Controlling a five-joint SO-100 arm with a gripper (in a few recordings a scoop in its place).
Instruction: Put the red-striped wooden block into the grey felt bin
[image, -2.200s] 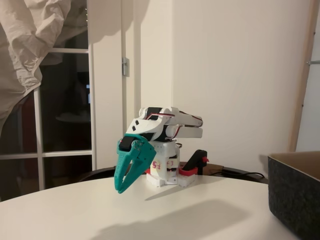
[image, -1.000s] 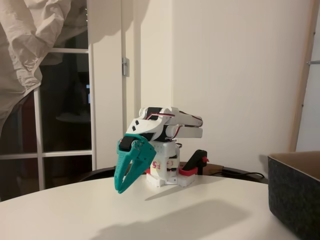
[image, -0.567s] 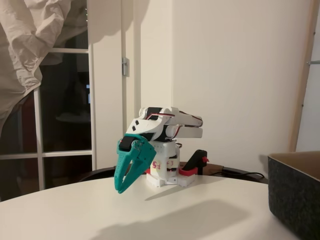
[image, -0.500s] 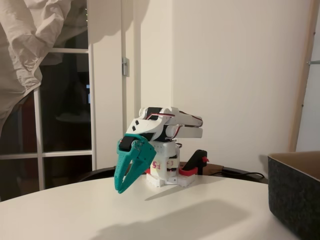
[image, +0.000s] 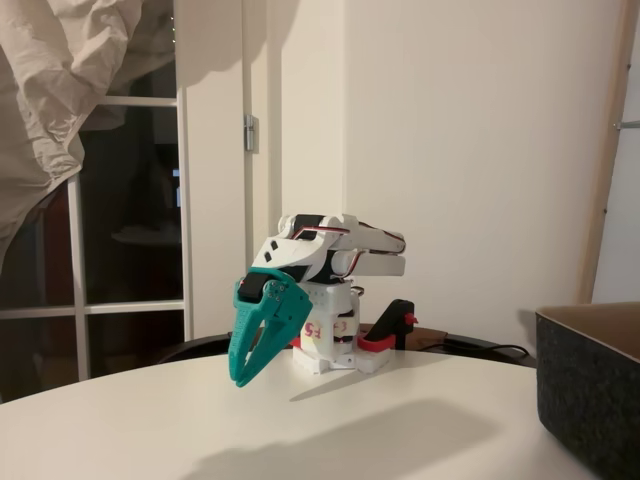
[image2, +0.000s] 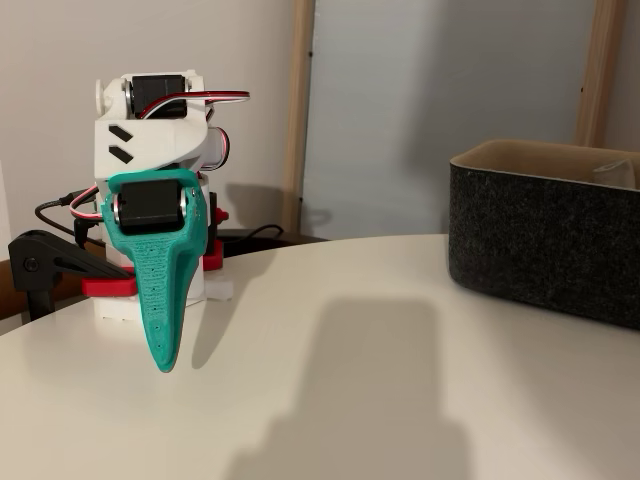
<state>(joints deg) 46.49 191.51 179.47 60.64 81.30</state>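
While arm is folded: gripper (image: 240, 378) points down above the table (image: 400, 430), near its back edge
Jaws: closed together, holding nothing
Grey felt bin (image2: 545, 240): right edge of table, apart from gripper

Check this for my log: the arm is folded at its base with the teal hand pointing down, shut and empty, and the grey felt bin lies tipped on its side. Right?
One thing is off: the grey felt bin stands upright on the table, open top facing up, as both fixed views show. The rest holds: the arm is folded at its base with the teal hand pointing down, shut and empty.
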